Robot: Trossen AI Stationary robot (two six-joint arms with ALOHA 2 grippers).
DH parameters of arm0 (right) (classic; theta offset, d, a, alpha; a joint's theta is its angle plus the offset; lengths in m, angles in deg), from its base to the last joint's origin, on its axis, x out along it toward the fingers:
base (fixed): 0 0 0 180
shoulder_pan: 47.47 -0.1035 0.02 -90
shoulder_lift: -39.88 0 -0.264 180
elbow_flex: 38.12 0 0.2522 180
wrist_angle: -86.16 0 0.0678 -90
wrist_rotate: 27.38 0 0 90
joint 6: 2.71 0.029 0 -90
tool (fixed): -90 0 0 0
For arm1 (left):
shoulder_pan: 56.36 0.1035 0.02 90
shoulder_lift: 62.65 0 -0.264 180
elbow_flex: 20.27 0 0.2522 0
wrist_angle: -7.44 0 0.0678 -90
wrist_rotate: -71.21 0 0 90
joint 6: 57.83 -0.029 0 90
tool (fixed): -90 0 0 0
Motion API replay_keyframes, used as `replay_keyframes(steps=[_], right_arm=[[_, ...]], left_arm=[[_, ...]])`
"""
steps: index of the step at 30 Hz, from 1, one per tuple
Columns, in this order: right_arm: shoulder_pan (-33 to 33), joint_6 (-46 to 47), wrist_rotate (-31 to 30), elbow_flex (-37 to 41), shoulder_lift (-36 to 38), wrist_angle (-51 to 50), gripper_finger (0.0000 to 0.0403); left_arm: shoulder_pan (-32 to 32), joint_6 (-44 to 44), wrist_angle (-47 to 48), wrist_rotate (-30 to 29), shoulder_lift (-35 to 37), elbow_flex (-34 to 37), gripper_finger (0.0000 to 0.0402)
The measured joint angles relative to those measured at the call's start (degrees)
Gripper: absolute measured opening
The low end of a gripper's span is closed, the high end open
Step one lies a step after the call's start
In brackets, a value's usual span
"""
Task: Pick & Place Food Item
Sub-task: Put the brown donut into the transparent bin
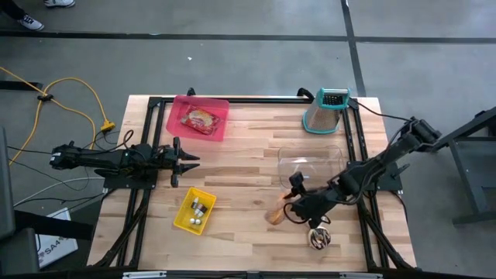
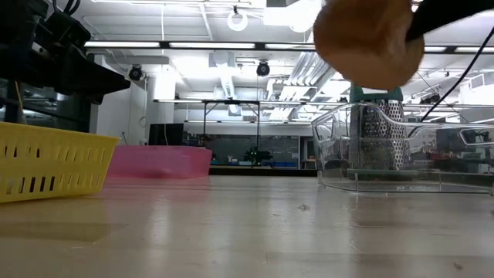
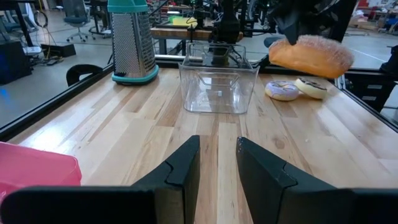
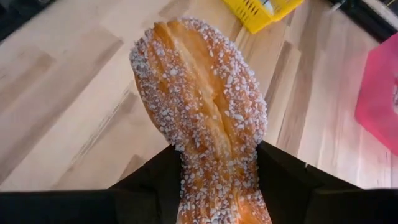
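**Now: sugared pastry aloft, bound for a container**

Left of the high frame, the left gripper point(image 1: 186, 161) waits, jaws slightly apart, empty. Right of centre, the right gripper point(image 1: 293, 208) clamps the sugar-crusted pastry point(image 4: 202, 106), lifted off the table point(image 1: 248, 163), likely to clear the clear plastic tub point(image 1: 310, 167).

Bare wood lies open across the middle of the table point(image 1: 240, 182), between the yellow basket point(image 1: 194, 211) and the clear container point(image 1: 310, 164). The pink tray point(image 1: 200, 118) and the grater point(image 1: 325, 111) block the far edge, and two doughnuts point(image 1: 318, 238) sit near the front right.
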Motion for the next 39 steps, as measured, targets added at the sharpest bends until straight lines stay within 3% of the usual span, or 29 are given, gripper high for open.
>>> replay_keyframes(steps=[8, 23, 32, 39], right_arm=[[4.01, 0.2, 0.09, 0.04, 3.53, -0.43, 0.0174], [20.59, 10.75, -0.01, 0.02, 17.01, -23.46, 0.0174], [31.53, 10.82, 3.29, 0.6, 17.43, -23.84, 0.0174], [36.27, 14.85, 6.74, 8.17, 16.68, -20.59, 0.0174]], left_arm=[[-0.02, 0.0, -0.02, -0.02, -0.01, 0.0, 0.01], [-0.02, 0.02, -0.06, -0.02, 0.0, 0.02, 0.01], [0.0, 0.01, -0.02, -0.01, -0.01, 0.02, 0.01], [0.0, 0.02, -0.07, 0.0, 0.0, 0.01, 0.01]])
